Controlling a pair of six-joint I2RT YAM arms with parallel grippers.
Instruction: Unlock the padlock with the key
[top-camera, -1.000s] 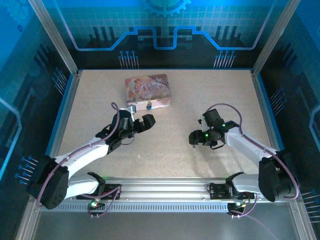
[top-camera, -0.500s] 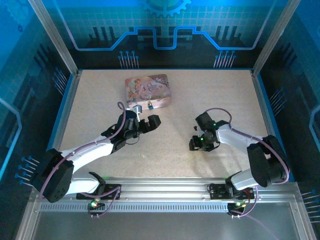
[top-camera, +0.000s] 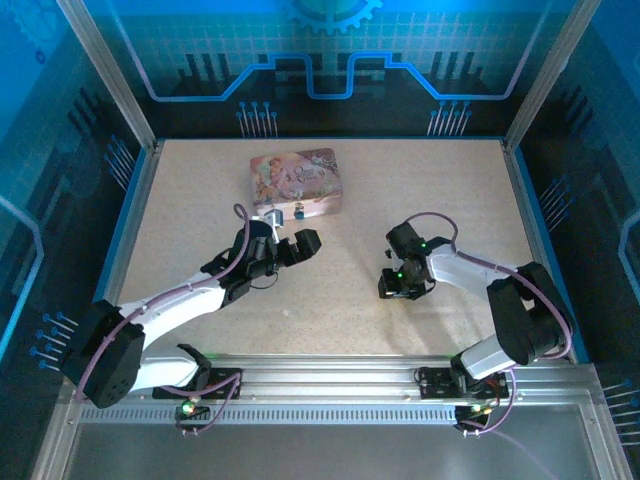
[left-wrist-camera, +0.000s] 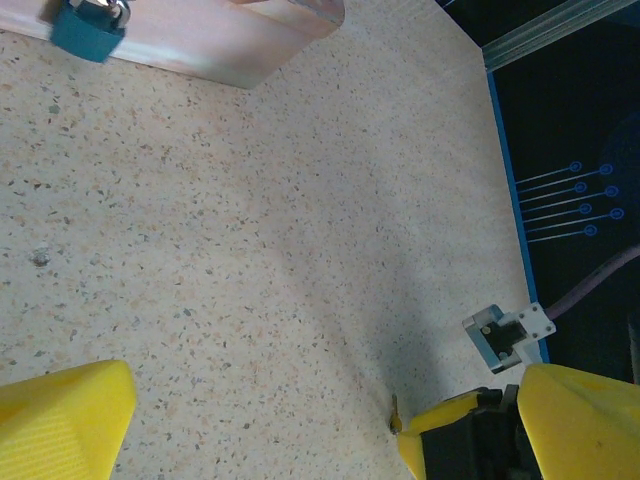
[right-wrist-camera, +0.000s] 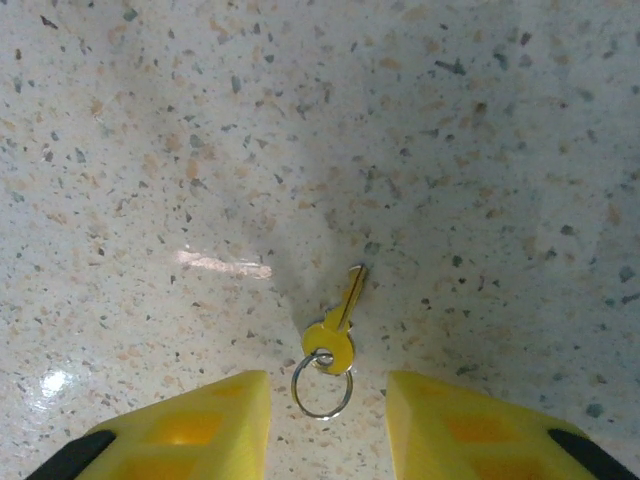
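The key is small and gold with a wire ring, and it lies flat on the speckled table. My right gripper points down over it, its yellow fingers apart on either side of the ring and not touching it. In the top view the right gripper sits right of centre. The bluish padlock hangs on the front of the pink tin, and it shows in the top view as the padlock. My left gripper hovers just in front of it, wide open and empty.
The table is a speckled beige surface, walled by a metal frame and blue panels. In the left wrist view the key and part of the right arm lie at the lower right, near the blue table edge.
The right gripper has drawn in and come down over the key, and its fingers have narrowed. The left gripper shifted slightly right in front of the tin, then held still.
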